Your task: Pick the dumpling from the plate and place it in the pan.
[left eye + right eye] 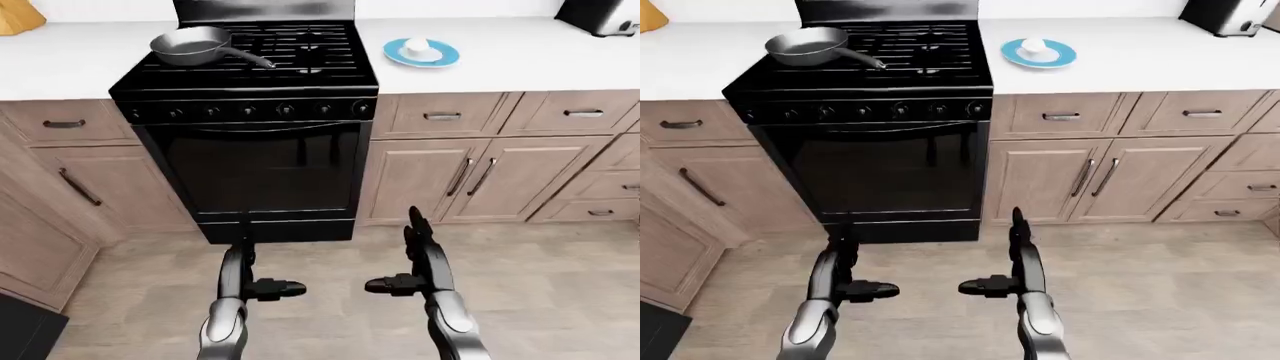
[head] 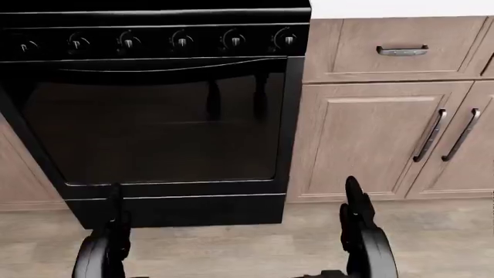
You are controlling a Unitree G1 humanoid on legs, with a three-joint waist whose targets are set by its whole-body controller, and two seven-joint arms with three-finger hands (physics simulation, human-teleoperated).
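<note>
A white dumpling sits on a blue plate on the white counter, just right of the black stove. A grey pan rests on the stove's upper-left burner, its handle pointing right. Both hands hang low over the floor, far below the counter. My left hand is open, fingers pointing up and thumb pointing inward, holding nothing. My right hand is open the same way and holds nothing. In the head view the oven door and the hands' upper parts show.
Wooden cabinets with drawers flank the stove. A dark toaster stands on the counter at top right and a wooden block at top left. A wood floor lies between me and the stove. A dark object sits at bottom left.
</note>
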